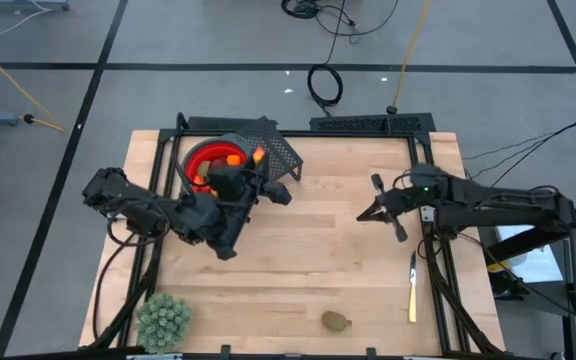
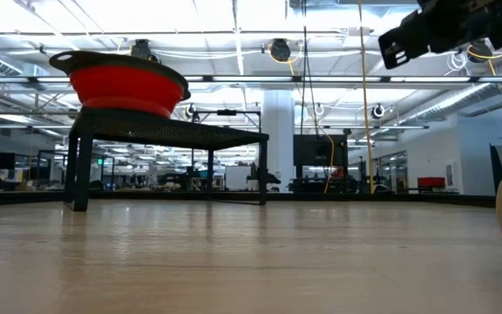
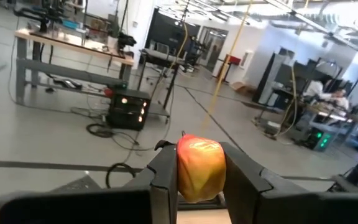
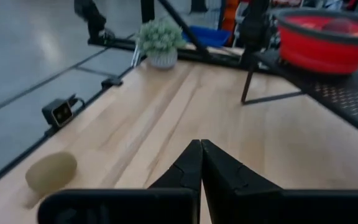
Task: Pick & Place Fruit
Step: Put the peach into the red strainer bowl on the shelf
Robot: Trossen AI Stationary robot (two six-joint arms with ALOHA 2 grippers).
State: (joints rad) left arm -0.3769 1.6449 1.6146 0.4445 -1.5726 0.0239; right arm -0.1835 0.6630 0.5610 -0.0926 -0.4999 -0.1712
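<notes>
Left end effector (image 3: 197,180) grips red-yellow fruit (image 3: 199,168) above red bowl (image 1: 208,160)

I see a red-orange-yellow fruit piece (image 3: 199,169) clamped between the left gripper's (image 3: 197,180) fingers, held up above the table. Several small orange and red pieces (image 1: 220,163) lie in the red bowl (image 1: 196,152) at the far left. One brownish-green oval (image 1: 336,321) lies on the near edge, right of centre.
</notes>
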